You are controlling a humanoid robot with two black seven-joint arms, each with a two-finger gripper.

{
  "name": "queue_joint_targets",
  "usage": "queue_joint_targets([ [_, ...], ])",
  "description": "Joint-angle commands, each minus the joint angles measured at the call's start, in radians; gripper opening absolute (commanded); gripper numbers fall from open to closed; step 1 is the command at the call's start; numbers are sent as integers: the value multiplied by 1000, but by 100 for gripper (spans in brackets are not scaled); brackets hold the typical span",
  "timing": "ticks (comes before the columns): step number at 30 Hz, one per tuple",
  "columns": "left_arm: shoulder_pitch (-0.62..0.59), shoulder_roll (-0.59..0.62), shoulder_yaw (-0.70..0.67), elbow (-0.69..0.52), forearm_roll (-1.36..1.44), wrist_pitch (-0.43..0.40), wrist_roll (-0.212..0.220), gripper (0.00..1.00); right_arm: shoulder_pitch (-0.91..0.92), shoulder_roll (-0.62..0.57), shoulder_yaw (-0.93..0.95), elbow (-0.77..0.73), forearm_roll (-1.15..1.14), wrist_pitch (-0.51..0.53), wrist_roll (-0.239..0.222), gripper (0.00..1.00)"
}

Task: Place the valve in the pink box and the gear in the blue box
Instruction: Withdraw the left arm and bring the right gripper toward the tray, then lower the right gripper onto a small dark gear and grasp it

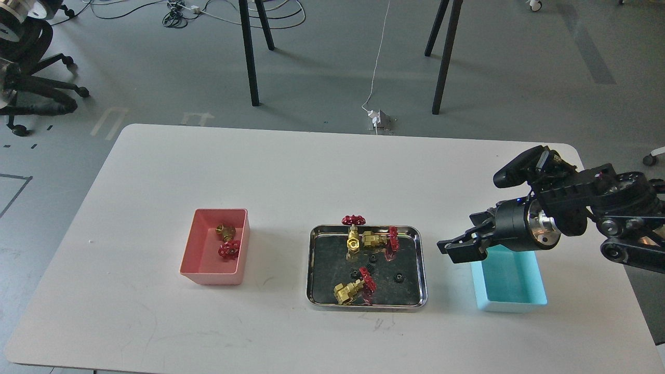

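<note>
While the pink box (192, 244) at left holds one brass valve (226, 240), three rigid, likely weighty valves, best gripped at the body, and tiny black gears (398, 277), probably light and fiddly, lie in the steel tray (423, 270), right claw (451, 250) slightly parted, empty, above the blue box (535, 283).

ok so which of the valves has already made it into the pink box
Only one valve, the one lying in the pink box on the left of the table. The other three valves sit in the steel tray at the centre.
</note>
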Motion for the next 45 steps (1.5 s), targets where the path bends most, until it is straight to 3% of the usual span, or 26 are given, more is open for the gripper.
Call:
queue_joint_targets([
  [1,-29,-5,-2,27,-2,1,-1,99,-6,88,-39,-55,-25,1,10,98],
  [11,-65,-6,-3,62,-3,1,-1,99,-44,376,-112,-281,-25,-10,12,97],
  [17,-66,-11,-5,62,-2,3,-1,99,-67,488,-117,-364,-28,-10,33,92],
  [21,-77,-19,-2,62,-3,20,-1,99,-67,520,-120,-381,-31,-10,50,87],
  [30,-88,-17,0,62,-2,23,-1,99,-65,551,-167,-430,-113,-10,130,67],
  [34,-92,-16,1,62,-2,23,-1,99,-69,554,-170,-439,-145,-17,136,61],
  [45,-94,-16,1,64,0,24,-1,99,-69,567,-174,-458,-146,-22,138,56],
])
